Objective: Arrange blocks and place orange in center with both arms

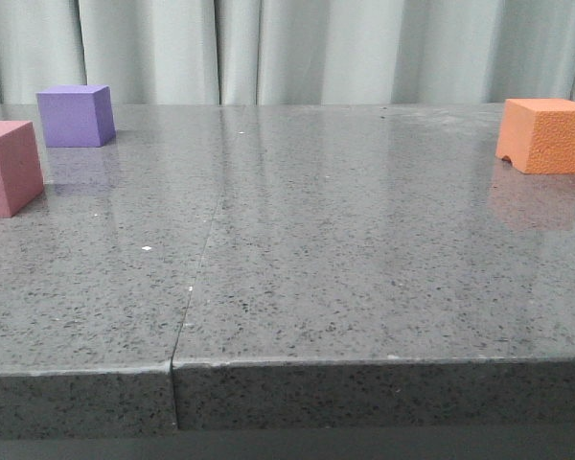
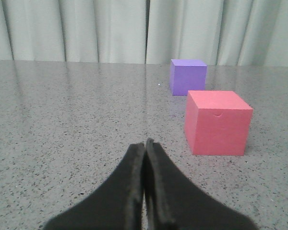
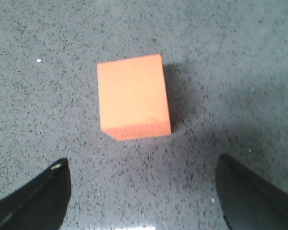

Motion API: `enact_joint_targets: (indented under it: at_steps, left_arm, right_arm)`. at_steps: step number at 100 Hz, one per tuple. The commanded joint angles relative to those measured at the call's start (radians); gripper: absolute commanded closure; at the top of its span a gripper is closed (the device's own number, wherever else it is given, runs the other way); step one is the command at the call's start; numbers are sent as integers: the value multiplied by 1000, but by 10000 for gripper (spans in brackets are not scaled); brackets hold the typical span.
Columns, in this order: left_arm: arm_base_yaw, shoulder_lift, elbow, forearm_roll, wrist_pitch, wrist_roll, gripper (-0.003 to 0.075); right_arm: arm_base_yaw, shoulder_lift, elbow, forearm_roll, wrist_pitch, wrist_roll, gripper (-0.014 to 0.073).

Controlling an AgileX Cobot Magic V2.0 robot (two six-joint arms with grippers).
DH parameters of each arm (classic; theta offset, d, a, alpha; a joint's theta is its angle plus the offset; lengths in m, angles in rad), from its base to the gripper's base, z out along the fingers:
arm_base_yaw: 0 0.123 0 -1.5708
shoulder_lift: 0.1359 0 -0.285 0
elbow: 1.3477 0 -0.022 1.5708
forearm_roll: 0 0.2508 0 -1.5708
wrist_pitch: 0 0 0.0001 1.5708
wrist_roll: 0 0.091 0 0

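My left claw (image 2: 145,143) is pinched fully closed with nothing in it, both fingers pressed flat against each other, hanging low over the grey speckled table (image 1: 297,287). From its wrist cam the pink block (image 2: 217,122) sits just ahead of it and off to one side, not touching it, and the purple block (image 2: 187,76) is a bit further back behind the pink one, with a small gap between the two.

In the front view only a bit of my right claw shows up, at the top right edge. The pink block (image 1: 8,167) is at the far left edge, partly cut off by the frame, and the purple block (image 1: 75,115) is just behind it and slightly to its right, near the back of the table in front of the pale curtain (image 1: 287,48). A seam (image 1: 194,278) runs through the tabletop from front to back, left of the middle. The middle of the table has no block on it.

Way over on the right, well apart from the other two, is the orange block (image 1: 546,134).

My right claw (image 3: 143,191) is spread wide, gripping nothing, looking down on the orange block (image 3: 133,96), which lies just ahead of the fingertips and between their lines. It's not touching either finger.
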Motion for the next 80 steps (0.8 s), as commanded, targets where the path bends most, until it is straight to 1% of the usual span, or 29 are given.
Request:
enact_joint_targets:
  at_steps: [1,25,35,57,68,80]
  left_arm:
    - [0,-29,41,-8,-76,-3,741]
    - [0,-29,41,-8,-76,-3,741]
    - [0,-29,41,-8,-76,-3,741]
    - [0,-29,41,-8,-76,-3,741]
    - [0,-29,41,-8,-76,-3,741]
    - [0,-29,41,-8,-76,-3,741]
  right_arm:
    - [3,27,-117,4,16,-26,-17]
    - [12,196,-360,4,257,-29,-17]
    - [27,267,-454,6,343,-57,-17]
    - [41,388,-597,-19,416,-59,-17]
    - [41,420,-622,-57,428,-58,-17]
    - [41,446,-624,-59,420,-58,-17]
